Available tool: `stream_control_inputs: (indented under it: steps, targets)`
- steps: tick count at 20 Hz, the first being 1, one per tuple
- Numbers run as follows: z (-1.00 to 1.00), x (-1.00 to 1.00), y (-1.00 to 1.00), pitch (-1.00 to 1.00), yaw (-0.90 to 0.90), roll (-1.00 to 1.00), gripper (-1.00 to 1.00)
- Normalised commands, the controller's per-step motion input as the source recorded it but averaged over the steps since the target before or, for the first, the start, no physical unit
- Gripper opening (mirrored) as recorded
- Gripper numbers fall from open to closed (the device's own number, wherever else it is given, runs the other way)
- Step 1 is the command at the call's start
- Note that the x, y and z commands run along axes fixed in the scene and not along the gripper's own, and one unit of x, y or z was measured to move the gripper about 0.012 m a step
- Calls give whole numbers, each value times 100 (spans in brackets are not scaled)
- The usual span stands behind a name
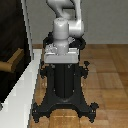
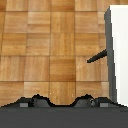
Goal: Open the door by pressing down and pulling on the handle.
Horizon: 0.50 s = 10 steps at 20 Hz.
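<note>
Task looks barely begun, judging by layout. Door (image 1: 12, 45) fills the upper left of the exterior view, dark panel in a pale frame (image 1: 29, 20), and reads as shut or near it; can't tell exact angle. Handle (image 1: 11, 61) sits at far left, mid-height, golden-brown lever sticking out from the panel, not visibly pressed down.

Arm (image 1: 64, 25) stands upright at top centre on its black pedestal (image 1: 65, 85), well apart from the handle. Gripper isn't in the exterior view (cropped above the frame), and the wrist view shows only dark bits of it along the bottom edge, so can't tell if fingers are spread or pressed together. Nothing is held as far as visible.

Wrist view: wood floor (image 2: 45, 45), frame at right w/ a dark bar (image 2: 97, 56) protruding, prob. the handle.

Left to do: reach, press down, pull, i.e. all of it.
</note>
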Motion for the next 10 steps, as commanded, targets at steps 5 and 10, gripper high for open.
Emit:
stream_control_inputs:
  steps: [5, 10]
  targets:
    - [40, 0, 0, 0, 0, 0, 100]
    - [80, 0, 0, 0, 0, 0, 100]
